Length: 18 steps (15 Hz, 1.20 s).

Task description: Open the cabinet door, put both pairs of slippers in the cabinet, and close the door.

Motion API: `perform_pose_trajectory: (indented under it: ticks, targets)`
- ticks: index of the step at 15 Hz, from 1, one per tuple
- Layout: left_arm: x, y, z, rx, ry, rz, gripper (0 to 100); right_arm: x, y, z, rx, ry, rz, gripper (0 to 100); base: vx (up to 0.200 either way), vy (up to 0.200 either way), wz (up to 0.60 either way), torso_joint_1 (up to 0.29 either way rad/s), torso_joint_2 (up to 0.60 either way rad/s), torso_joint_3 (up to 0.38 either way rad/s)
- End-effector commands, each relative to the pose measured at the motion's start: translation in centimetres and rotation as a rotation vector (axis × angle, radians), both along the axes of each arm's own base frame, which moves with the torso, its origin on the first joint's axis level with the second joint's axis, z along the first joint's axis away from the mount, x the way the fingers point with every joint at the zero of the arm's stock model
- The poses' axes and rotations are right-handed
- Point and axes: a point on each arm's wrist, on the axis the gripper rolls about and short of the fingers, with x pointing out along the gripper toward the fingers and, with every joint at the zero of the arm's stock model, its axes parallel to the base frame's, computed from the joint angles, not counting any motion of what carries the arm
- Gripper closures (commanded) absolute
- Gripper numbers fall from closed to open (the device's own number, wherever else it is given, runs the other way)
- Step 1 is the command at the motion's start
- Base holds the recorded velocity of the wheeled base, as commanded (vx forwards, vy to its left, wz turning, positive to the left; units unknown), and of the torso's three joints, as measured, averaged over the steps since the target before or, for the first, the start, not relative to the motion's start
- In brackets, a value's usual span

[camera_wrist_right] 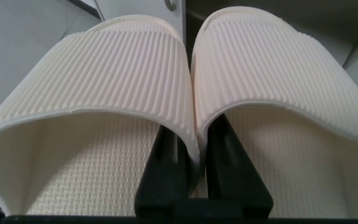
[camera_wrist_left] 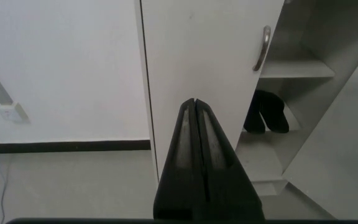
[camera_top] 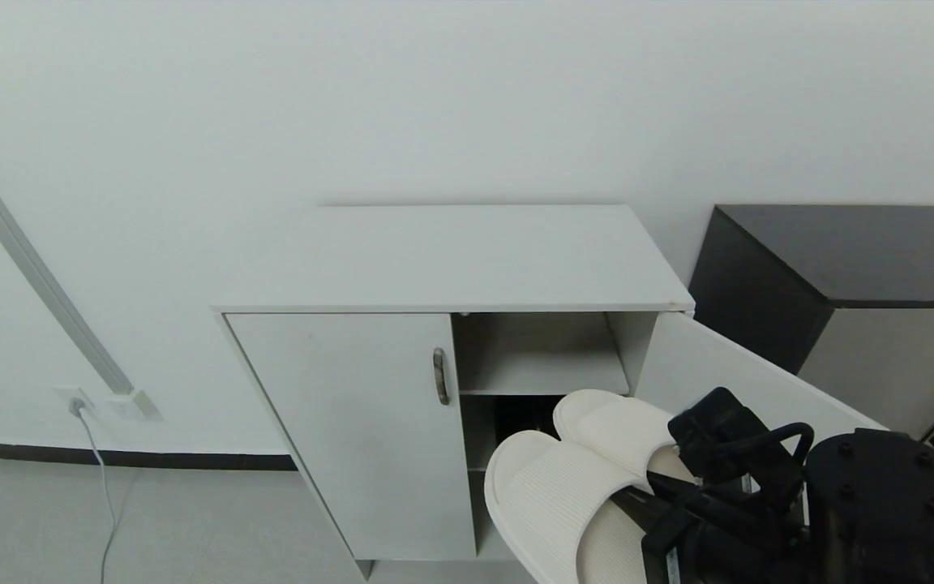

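Cream foam slippers (camera_top: 564,487), ribbed on top, look light and soft to me; I expect them to squash and flex rather than slip. My right gripper (camera_top: 666,499) holds the pair by the two inner side walls pressed together, its fingers (camera_wrist_right: 166,174) narrow around them, with the toes pointing to 10 o'clock at the cabinet (camera_top: 451,259). That pinch looks a sensible hold, though the toes may droop or splay. The pair hangs just before the open bay, at 5 o'clock in the head view.

My left gripper (camera_wrist_left: 194,112) is closed on nothing and faces the shut door (camera_top: 345,422).

From the slippers, the open door (camera_top: 726,365) stands at 2 o'clock, close to my wrist. The shut door's edge and handle (camera_top: 439,375) sit at 11. A black pair (camera_wrist_left: 266,115) takes the middle level, so the upper shelf (camera_top: 540,381) looks the roomier spot. I judge the bay not much wider than the pair, so I'd enter straight.
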Motion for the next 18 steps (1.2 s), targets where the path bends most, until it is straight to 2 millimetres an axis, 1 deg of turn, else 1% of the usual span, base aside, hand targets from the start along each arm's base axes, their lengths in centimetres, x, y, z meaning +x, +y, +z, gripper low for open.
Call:
perform_pose_trajectory:
  ticks: [1, 10, 18]
  targets:
    - [0.01, 0.0, 0.0, -0.001, 0.001, -0.001, 100, 0.02, 0.05, -0.18, -0.004, 0.004, 0.002, 100, 0.0, 0.0, 0.0, -0.212, 0.52, 0.315]
    - [0.01, 0.0, 0.0, -0.001, 0.001, 0.001, 100, 0.04, 0.15, -0.54, -0.027, -0.001, 0.009, 100, 0.0, 0.0, 0.0, -0.179, 0.5, 0.319]
    - [0.01, 0.0, 0.0, -0.002, 0.001, 0.001, 100, -0.05, 0.29, -0.81, -0.031, 0.002, 0.016, 100, 0.0, 0.0, 0.0, -0.11, 0.46, 0.351]
